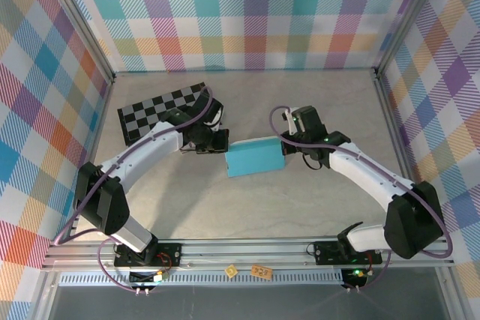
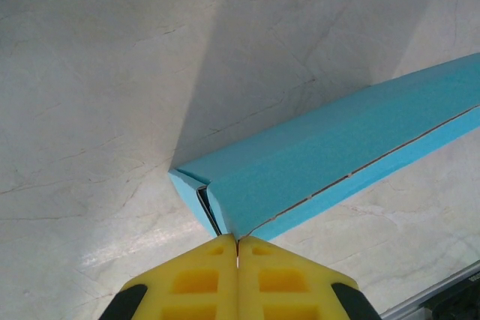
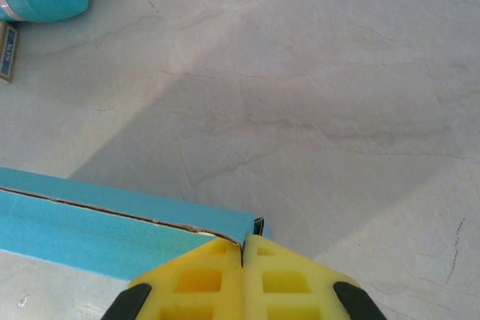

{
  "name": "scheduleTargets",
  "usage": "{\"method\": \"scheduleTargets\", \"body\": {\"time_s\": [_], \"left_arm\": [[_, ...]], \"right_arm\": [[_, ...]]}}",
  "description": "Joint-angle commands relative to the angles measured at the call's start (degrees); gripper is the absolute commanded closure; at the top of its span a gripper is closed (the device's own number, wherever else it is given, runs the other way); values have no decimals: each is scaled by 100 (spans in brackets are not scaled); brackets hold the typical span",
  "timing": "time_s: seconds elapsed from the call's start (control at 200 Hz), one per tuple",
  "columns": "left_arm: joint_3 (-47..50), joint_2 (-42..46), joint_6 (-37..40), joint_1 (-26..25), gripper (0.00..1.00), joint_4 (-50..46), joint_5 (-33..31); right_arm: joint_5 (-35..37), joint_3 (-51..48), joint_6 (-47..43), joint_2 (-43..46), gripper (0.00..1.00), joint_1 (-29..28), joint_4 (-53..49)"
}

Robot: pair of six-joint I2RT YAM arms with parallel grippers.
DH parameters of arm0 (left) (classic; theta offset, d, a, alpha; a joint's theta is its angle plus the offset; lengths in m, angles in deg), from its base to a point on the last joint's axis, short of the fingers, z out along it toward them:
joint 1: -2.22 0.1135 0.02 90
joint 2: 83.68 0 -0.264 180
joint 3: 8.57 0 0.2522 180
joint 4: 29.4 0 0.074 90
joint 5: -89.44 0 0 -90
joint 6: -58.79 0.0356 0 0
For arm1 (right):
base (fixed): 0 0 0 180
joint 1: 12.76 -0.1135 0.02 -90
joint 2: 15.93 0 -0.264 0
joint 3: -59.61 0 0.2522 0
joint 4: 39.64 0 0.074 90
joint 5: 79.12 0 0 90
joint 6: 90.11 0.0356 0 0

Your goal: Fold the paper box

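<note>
Folding step: likely seating end flaps of thin turquoise cardboard paper box (image 1: 255,159), mid pale marbled surface (image 1: 322,99).
Left gripper (image 2: 238,241): jaws clenched, touching box's left end corner.
Right gripper (image 3: 242,243): jaws clenched, at right end corner.
Technique: push both ends evenly.

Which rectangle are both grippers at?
The turquoise paper box: left gripper and right gripper sit at its ends; the checkered board lies farther back.
</note>
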Motion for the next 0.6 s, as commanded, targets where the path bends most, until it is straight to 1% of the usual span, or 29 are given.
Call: {"method": "scheduleTargets", "body": {"time_s": [0.0, 0.14, 0.35, 0.42, 0.6], "left_arm": [[194, 70, 130, -134, 100, 143, 135], [341, 191, 206, -259, 100, 127, -98], [545, 308, 284, -424, 100, 100, -323], [568, 323, 299, -487, 100, 96, -432], [594, 371, 237, -601, 100, 127, -667]], "right_arm": [[-363, -288, -249, 100, 100, -87, -7], [-264, -419, -344, 214, 100, -85, -39], [-332, -383, -113, 321, 100, -88, -200], [-351, -325, 35, 366, 93, -91, -328], [-456, -185, 581, 646, 69, -89, -762]]}}
